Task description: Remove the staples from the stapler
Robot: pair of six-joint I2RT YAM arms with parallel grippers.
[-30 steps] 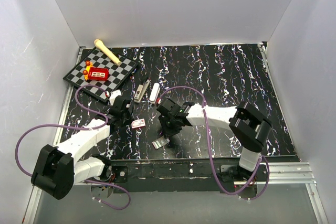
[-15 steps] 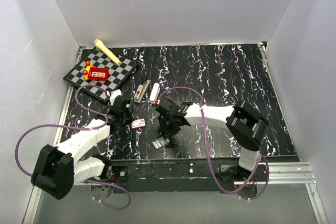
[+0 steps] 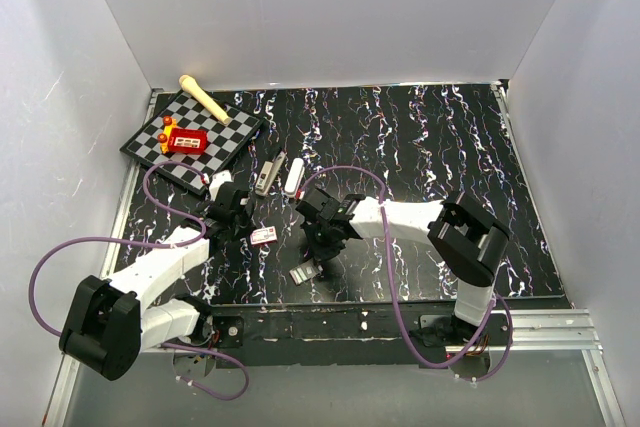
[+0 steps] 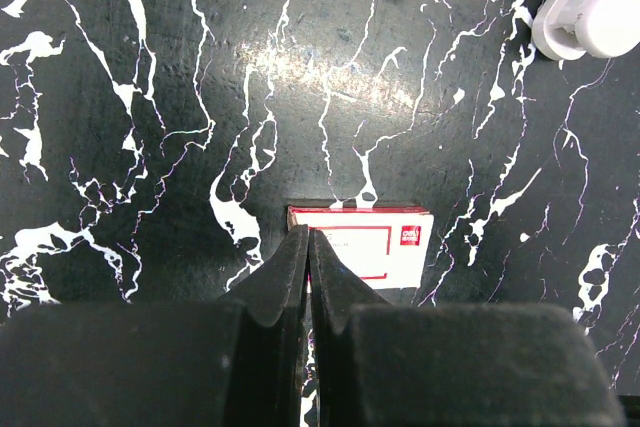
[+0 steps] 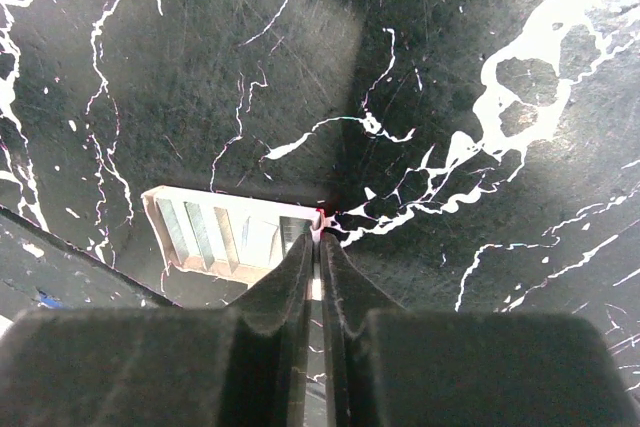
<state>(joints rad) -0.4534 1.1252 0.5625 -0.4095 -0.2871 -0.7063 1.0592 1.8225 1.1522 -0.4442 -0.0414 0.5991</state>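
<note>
Slim grey metal stapler (image 3: 266,175), long axis near-to-far, on black white-veined surface (image 3: 430,147), left end effector (image 4: 309,235) pressed together, right end effector (image 5: 319,223) narrowed, closure unclear

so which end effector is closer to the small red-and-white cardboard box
Left. The left end effector is shut, its tips at the near edge of the small red-and-white box. The right end effector is off to the box's right, by the flat silvery rectangle.
</note>
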